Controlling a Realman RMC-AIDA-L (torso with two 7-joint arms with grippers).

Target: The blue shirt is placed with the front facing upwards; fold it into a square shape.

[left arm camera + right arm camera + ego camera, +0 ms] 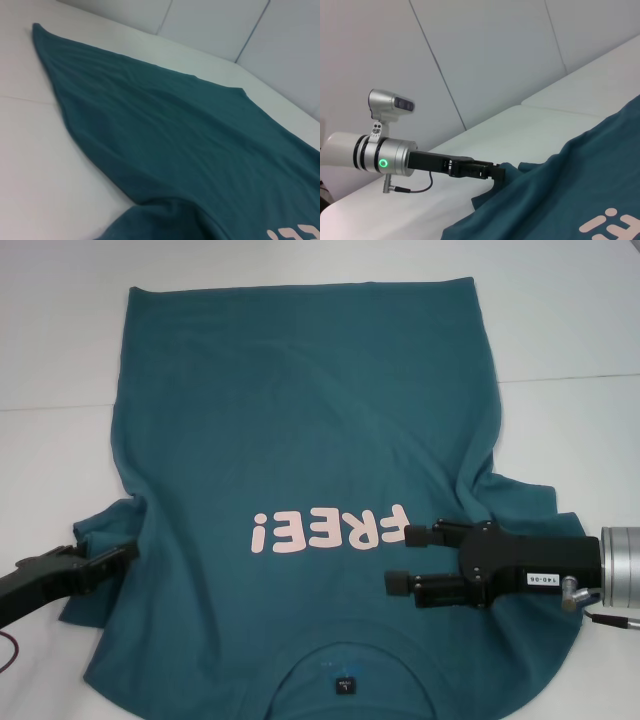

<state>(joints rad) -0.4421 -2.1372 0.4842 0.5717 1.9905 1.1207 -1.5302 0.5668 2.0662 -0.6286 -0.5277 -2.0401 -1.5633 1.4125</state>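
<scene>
Blue shirt [300, 440] lies flat; left hand [118, 558] is closing on its sleeve, right hand [395, 558] spread above.

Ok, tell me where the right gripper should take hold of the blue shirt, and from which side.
Probably the right sleeve: on the blue shirt it juts out flat past the body, leaving a free edge. The right gripper, open over the chest beside the FREE! lettering, should come at it from the robot's right, fingers sliding around the hem. The left gripper is at the opposite sleeve.
</scene>
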